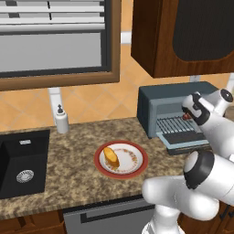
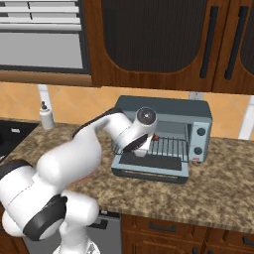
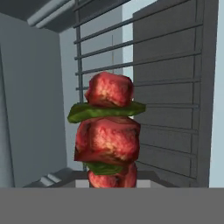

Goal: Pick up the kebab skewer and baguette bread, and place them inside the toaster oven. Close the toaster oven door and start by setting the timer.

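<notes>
The kebab skewer (image 3: pixel 107 135), red meat chunks with green slices between, is held in my shut gripper (image 1: pixel 187 114) at the mouth of the toaster oven (image 1: pixel 155 103). In the hand view the wire rack (image 3: pixel 166 87) stands close behind it. A red bit of the kebab skewer (image 2: pixel 156 137) shows at my gripper (image 2: pixel 149 141), just above the rack. The toaster oven door (image 1: pixel 185 139) hangs open and flat in front of the toaster oven (image 2: pixel 198 111). The baguette bread (image 1: pixel 111 156) lies on a red-rimmed plate (image 1: pixel 137 167) left of the oven.
A black sink (image 1: pixel 23 160) is set into the counter at far left, with a white soap dispenser (image 1: pixel 61 119) behind it. A dark wooden cabinet (image 1: pixel 183 32) hangs low over the oven. The oven's knobs (image 2: pixel 201 132) sit on its right side.
</notes>
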Motion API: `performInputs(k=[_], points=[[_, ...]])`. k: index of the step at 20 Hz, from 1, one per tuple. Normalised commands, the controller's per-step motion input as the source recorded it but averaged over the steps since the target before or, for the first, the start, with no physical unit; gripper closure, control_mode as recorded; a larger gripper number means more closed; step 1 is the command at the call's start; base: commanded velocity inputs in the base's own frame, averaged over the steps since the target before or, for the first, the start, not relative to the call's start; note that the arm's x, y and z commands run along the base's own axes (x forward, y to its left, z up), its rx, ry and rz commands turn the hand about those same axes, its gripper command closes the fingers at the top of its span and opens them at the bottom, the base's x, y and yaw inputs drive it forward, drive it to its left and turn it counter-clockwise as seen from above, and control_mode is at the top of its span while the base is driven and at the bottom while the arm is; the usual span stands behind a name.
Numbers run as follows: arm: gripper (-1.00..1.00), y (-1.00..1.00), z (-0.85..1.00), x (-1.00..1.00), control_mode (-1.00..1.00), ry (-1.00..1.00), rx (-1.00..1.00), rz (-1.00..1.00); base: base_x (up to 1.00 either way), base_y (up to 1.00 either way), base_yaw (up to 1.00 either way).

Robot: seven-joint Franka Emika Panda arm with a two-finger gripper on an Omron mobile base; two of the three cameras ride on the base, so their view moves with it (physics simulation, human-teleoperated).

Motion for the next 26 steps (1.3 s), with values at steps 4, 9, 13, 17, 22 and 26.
performInputs(k=[4, 9, 13, 17, 22, 26], points=[[1.0, 0.0, 0.0, 0.43, -1.0, 0.0, 0.0, 0.0, 0.0, 0.0, 0.0], [1.0, 0.0, -0.14, 0.33, -1.0, 0.0, 0.0, 0.0, 0.0, 0.0, 0.0], [1.0, 0.0, -0.29, 0.27, -1.0, 0.0, 0.0, 0.0, 0.0, 0.0, 0.0], [1.0, 0.0, -0.23, 0.27, -1.0, 0.0, 0.0, 0.0, 0.0, 0.0, 0.0], [1.0, 0.0, -0.1, 0.37, -1.0, 0.0, 0.0, 0.0, 0.0, 0.0, 0.0], [1.0, 0.0, 0.0, 0.35, -1.0, 0.0, 0.0, 0.0, 0.0, 0.0, 0.0]])
